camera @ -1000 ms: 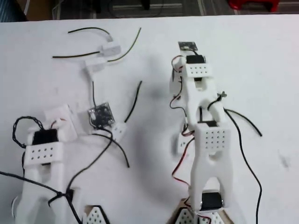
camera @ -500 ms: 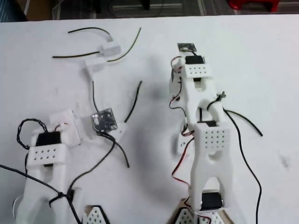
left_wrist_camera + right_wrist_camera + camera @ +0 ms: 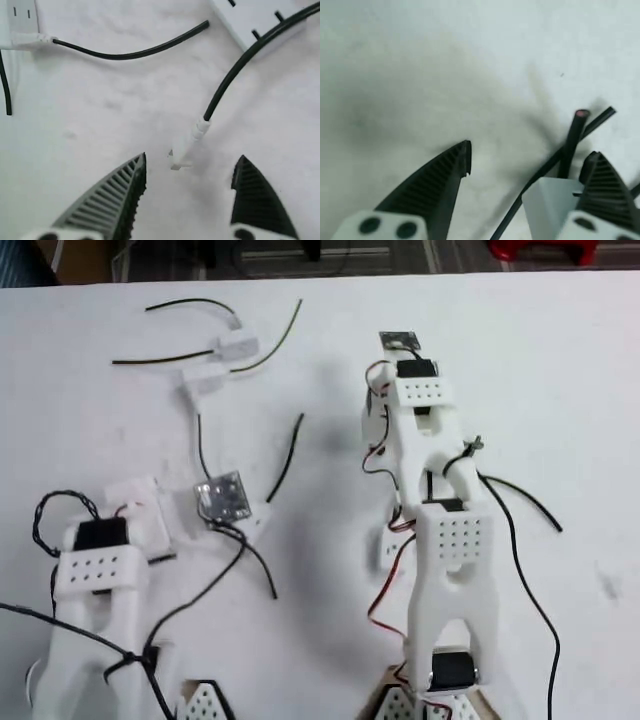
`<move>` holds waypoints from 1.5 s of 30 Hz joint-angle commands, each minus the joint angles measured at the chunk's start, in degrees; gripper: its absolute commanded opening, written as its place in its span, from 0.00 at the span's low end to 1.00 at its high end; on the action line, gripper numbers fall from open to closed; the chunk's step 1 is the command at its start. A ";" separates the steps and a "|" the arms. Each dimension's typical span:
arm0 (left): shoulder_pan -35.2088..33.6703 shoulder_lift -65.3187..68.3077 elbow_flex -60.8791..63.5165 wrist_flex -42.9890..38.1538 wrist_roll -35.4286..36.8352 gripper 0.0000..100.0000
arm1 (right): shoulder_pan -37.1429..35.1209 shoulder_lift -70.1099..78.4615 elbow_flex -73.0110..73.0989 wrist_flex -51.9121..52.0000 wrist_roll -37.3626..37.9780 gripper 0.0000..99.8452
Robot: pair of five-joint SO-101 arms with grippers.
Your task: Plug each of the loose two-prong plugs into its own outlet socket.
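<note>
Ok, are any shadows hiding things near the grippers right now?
Left wrist view: even light, just a faint shadow beside the loose plug between the left gripper's open fingers. Right wrist view: a broad dark shadow lies on the table under the right gripper, hiding nothing. High view: soft shadows only.

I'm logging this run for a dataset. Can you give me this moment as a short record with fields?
Left end effector: open, above the table
Loose plug: white, black cord, lying between its fingers, not gripped
Outlet strip: beyond the plug, slots showing
Right end effector: open, white block beside one finger
</note>
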 commanded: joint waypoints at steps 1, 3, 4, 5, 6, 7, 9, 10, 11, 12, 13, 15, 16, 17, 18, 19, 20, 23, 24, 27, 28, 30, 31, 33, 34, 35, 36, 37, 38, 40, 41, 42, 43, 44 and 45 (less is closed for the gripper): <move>-0.13 1.98 2.29 -8.00 -16.00 0.24 | 0.48 -0.31 -0.70 -0.66 -0.18 0.35; -0.13 5.67 2.55 -10.29 -15.82 0.24 | 0.75 -0.31 -0.70 -0.66 -0.18 0.35; -0.31 8.04 2.29 -11.25 -15.82 0.24 | 0.92 -0.31 -0.70 -0.66 -0.18 0.35; -0.40 10.42 1.41 -11.52 -15.65 0.24 | 1.10 -0.31 -0.70 -0.66 -0.26 0.35; -0.48 12.97 -0.18 -11.16 -15.47 0.24 | 1.27 -0.31 -0.70 -0.66 -0.35 0.35; -1.01 15.60 -1.93 -10.73 -15.47 0.24 | 1.27 -0.31 -0.70 -0.66 -0.35 0.35; -2.07 20.88 -6.33 -9.76 -15.38 0.24 | 1.27 -0.31 -0.70 -0.66 -0.35 0.35; -2.77 23.60 -8.53 -9.49 -15.38 0.24 | 1.27 -0.31 -0.70 -0.66 -0.35 0.35; -3.38 26.24 -10.81 -8.97 -15.38 0.24 | 1.27 -0.31 -0.70 -0.66 -0.35 0.35; -3.91 28.97 -13.10 -8.44 -15.38 0.23 | 1.27 -0.31 -0.70 -0.75 -0.35 0.35; -4.35 31.34 -15.30 -7.56 -15.38 0.23 | 1.27 -0.31 -0.70 -0.75 -0.35 0.35; -4.62 35.21 -19.52 -4.48 -14.07 0.23 | 1.27 -0.31 -0.70 -0.75 -0.35 0.35; -4.62 36.44 -21.71 -2.73 -12.57 0.23 | 1.27 -0.31 -0.70 -0.75 -0.35 0.35; -4.53 37.41 -23.74 -0.88 -11.08 0.23 | 1.27 -0.31 -0.70 -1.01 -0.35 0.35; -4.35 38.02 -25.58 0.88 -9.85 0.23 | 1.27 -0.31 -0.70 -1.36 -0.35 0.35; -4.09 38.29 -27.25 2.46 -8.79 0.23 | 1.27 -0.31 -0.70 -1.45 -0.35 0.35; -3.30 38.29 -28.48 3.87 -7.91 0.23 | 1.36 -0.31 -0.70 -1.54 -0.35 0.35; -1.63 38.29 -30.59 6.95 -6.59 0.23 | 1.36 -0.31 -0.70 -1.54 -0.35 0.35; -1.10 38.46 -30.59 7.38 -6.59 0.23 | 1.36 -0.31 -0.70 -1.54 -0.35 0.35; -0.40 38.55 -30.51 7.65 -6.59 0.18 | 1.36 -0.31 -0.70 -1.54 -0.26 0.35; -0.22 38.55 -30.51 7.65 -6.59 0.14 | 1.36 -0.31 -0.70 -1.54 -0.26 0.35; -0.13 38.55 -30.51 7.82 -6.51 0.05 | 1.36 -0.31 -0.70 -1.54 -0.26 0.35; -0.04 38.55 -30.51 8.62 -6.51 0.02 | 1.36 -0.31 -0.70 -1.54 -0.26 0.35; -0.04 38.55 -30.51 10.55 -6.51 0.05 | 1.36 -0.31 -0.70 -1.54 -0.26 0.35; 0.04 38.64 -30.51 11.34 -6.51 0.07 | 1.36 -0.31 -0.70 -1.54 -0.18 0.35; 0.04 38.64 -30.51 11.78 -6.51 0.08 | 1.36 -0.31 -0.70 -1.54 -0.18 0.35; 0.04 38.64 -30.51 11.96 -6.51 0.09 | 1.36 -0.22 -0.70 -1.54 -0.18 0.35; 0.04 38.64 -30.51 11.96 -6.51 0.08 | 1.36 -0.22 -0.70 -1.54 -0.18 0.35; 0.13 38.64 -30.59 11.96 -6.51 0.06 | 1.36 -0.22 -0.70 -1.54 -0.18 0.35; 1.01 38.73 -30.51 12.04 -6.51 0.02 | 1.36 -0.22 -0.70 -1.54 -0.18 0.35; 1.45 38.73 -30.42 12.13 -6.51 0.03 | 1.36 -0.22 -0.70 -1.54 -0.18 0.35; 1.89 38.73 -29.98 12.13 -6.51 0.04 | 1.36 -0.22 -0.70 -1.54 -0.18 0.35; 2.68 38.73 -29.63 12.13 -6.51 0.07 | 1.36 -0.22 -0.62 -1.54 -0.18 0.35; 3.30 38.73 -29.19 11.96 -6.42 0.09 | 1.36 -0.22 -0.62 -1.54 -0.18 0.35; 3.82 38.73 -28.92 11.96 -6.15 0.12 | 1.45 -0.22 -0.62 -1.54 -0.18 0.35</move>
